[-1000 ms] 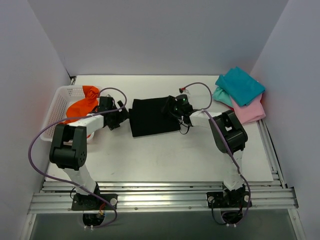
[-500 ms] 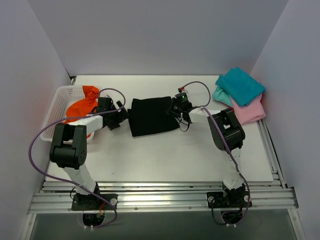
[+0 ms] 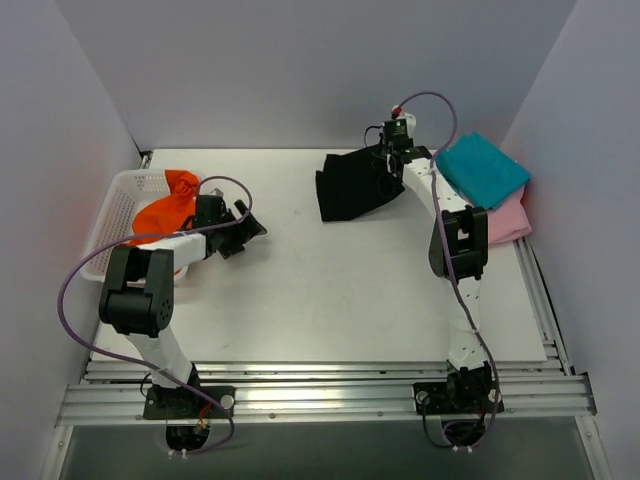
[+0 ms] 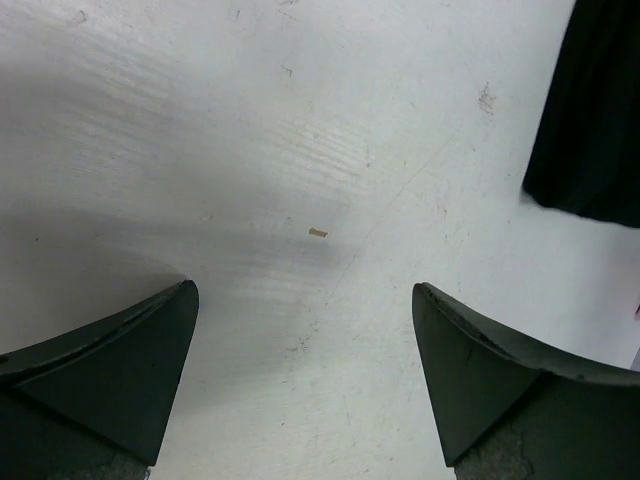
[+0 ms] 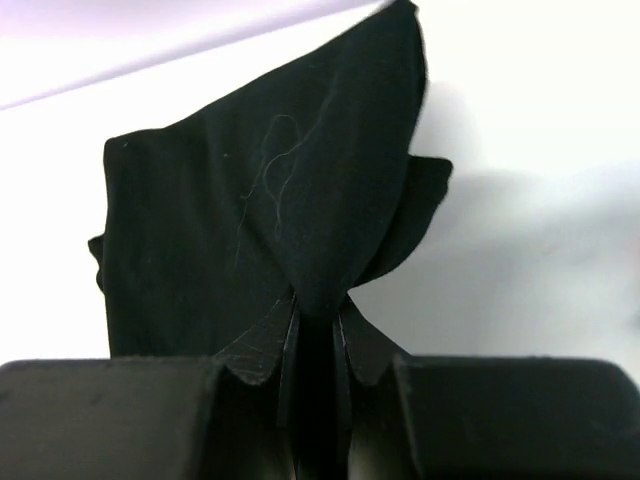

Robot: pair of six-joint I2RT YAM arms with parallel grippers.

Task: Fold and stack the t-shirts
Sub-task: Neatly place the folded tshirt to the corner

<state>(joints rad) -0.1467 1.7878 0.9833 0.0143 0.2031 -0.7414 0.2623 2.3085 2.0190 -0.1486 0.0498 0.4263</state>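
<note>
Top external: right pincer (image 3: 385, 172) far outstretched

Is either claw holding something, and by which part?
The right gripper is pinching the black t-shirt by a bunched fold at its edge. The left gripper is open and holds nothing.

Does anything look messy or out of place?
The orange shirt lies crumpled, spilling over the basket rim at left. The black shirt is bunched in the right gripper, and the teal shirt sits skewed on the pink one.

Five t-shirts (image 3: 355, 190), one basket (image 3: 113, 205), two arms (image 3: 135, 292)
</note>
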